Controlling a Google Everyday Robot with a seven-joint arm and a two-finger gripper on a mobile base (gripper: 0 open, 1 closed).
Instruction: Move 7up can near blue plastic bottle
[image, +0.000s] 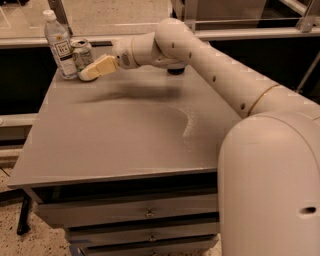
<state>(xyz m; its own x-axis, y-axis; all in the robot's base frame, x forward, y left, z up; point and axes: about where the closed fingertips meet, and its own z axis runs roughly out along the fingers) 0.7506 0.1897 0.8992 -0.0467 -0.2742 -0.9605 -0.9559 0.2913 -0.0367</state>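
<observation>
Only one camera view is given. The bottle is taken as the landmark; it stands upright at the far left corner of the table. It is tall and of clear plastic, with a white cap and a white label whose dark print cannot be read. The can stands upright just to the right of the bottle, touching it or nearly so. It is a short silver cylinder with faint green marks and a shiny top. Its lower part is hidden by the gripper, which lies right of the bottle's base and in front of the can. The fingers are seen as one cream, blunt, wedge-shaped mass; only one side is shown, so it cannot be told whether they are clenched on the can or loose from it.

The arm is made of smooth white rounded segments with small dark dots and a thin gold ring, and it is stretched in from the right of the bottle. A dark round object, well to the right of the bottle, is almost wholly hidden beneath the arm and cannot be identified. The robot's body, a large white dome, is cut off at the right and bottom edges.

The table top is flat, matte grey, with a pale curved smear well to the right of and nearer than the bottle. Grey drawers with small knobs are seen below it, partly cut off.
</observation>
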